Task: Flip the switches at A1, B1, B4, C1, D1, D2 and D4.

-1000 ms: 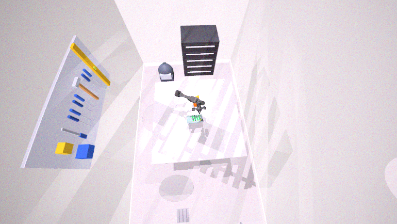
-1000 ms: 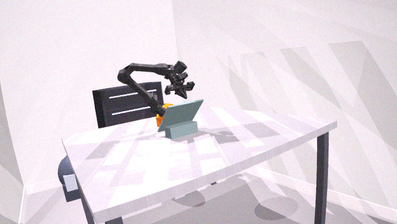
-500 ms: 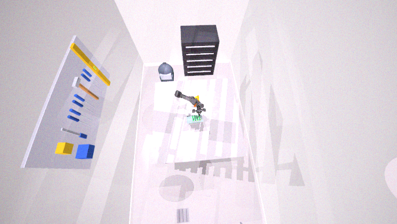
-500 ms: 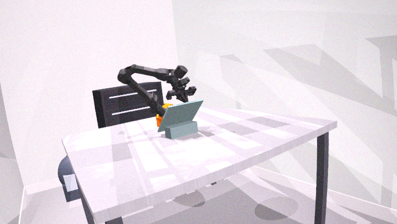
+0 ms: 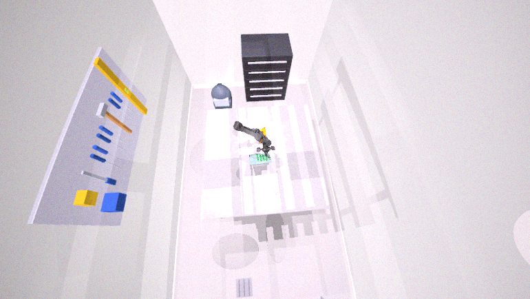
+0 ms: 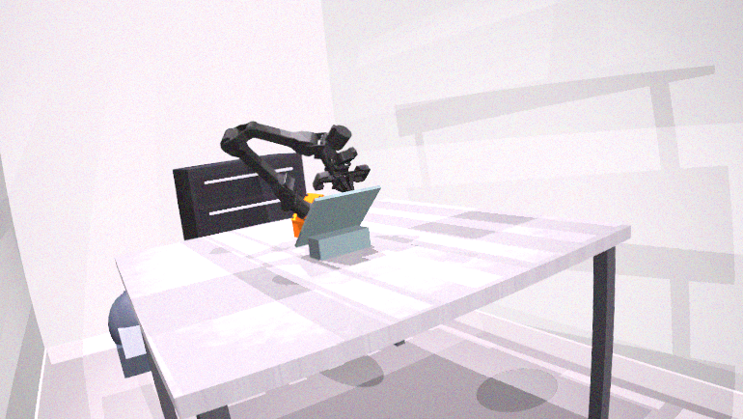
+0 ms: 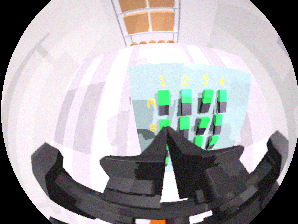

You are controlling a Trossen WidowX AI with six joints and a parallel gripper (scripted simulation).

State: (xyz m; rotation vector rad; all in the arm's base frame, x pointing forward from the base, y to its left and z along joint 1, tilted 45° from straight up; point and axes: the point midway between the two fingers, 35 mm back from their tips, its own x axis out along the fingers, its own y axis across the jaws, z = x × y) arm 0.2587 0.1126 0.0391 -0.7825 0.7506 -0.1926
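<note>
Near the counter's (image 6: 468, 291) middle, the tilted panel's (image 6: 338, 210) stiff little switches (image 7: 200, 112) (probably snappy) need firm tip pushes on raised ends; the end effector (image 7: 166, 137) is closed, empty.

One switch panel (image 5: 259, 158) on one table (image 5: 222, 200). Green switches (image 7: 205, 102) on it: the wrist view shows four numbered columns, but my own fingers hide the lower rows, so no full count. One black drawer cabinet (image 5: 266, 67), five drawer fronts. One wall tool board (image 5: 73, 156): one yellow level, one hammer, six blue pegs, one screwdriver, one yellow box, one blue box.
</note>
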